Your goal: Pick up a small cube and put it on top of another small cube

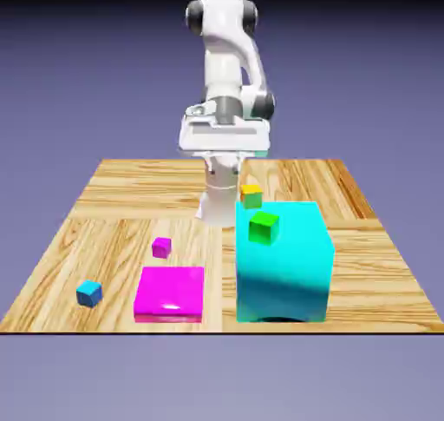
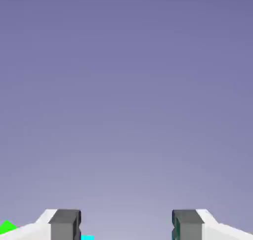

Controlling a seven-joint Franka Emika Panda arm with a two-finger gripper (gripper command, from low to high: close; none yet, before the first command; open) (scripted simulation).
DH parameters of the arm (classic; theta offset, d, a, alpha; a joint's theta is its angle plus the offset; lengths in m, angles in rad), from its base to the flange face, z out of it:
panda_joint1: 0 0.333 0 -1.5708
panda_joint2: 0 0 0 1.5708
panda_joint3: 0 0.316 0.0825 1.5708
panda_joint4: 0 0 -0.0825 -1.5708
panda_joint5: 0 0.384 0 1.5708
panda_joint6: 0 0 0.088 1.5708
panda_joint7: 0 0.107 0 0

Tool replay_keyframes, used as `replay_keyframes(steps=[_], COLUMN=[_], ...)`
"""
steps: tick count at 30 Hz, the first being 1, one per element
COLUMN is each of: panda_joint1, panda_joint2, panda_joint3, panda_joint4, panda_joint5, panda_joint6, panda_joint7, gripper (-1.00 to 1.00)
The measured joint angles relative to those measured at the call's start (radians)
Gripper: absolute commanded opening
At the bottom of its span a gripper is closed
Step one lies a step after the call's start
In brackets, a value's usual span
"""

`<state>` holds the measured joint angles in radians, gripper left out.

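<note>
Wooden planks make up the table [image 1: 121,185], set against a plain blue-violet backdrop, and nothing of the task looks done so far. The small blue cube [image 1: 88,292] sits alone near the front corner on the exterior view's left, untouched. The small magenta cube [image 1: 161,247] stands apart from it, just behind the wide flat magenta block [image 1: 170,292], with nothing on top of it. Every step is left, by my reading: reaching the blue cube, closing on it, lifting it, carrying it over and setting it down on the magenta one.

The gripper [image 2: 126,225] is spread wide and holds nothing; in the hand view only backdrop shows between the two grey fingertips [image 2: 64,224]. The hand points outward at the backdrop rather than down at the table, well away from both cubes.

Much is hard to read. In the exterior view the fingers cannot be made out below the white hand. The hand view shows neither task cube, only a sliver of green and a sliver of cyan at its bottom edge. The big cyan block [image 1: 284,263] covers part of the table behind it, and carries a small green cube [image 1: 263,227], while an orange-topped cube [image 1: 251,194] sits on top at its far edge
</note>
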<state>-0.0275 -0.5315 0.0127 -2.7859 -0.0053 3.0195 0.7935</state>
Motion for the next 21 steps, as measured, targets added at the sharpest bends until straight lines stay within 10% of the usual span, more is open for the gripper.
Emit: replay_keyframes(steps=[21], panda_joint1=[-0.690], panda_joint2=[0.670], panda_joint3=[0.221], panda_joint4=[0.420], panda_joint5=[-0.091], panda_joint6=[-0.305], panda_joint7=[0.913], gripper=[0.00])
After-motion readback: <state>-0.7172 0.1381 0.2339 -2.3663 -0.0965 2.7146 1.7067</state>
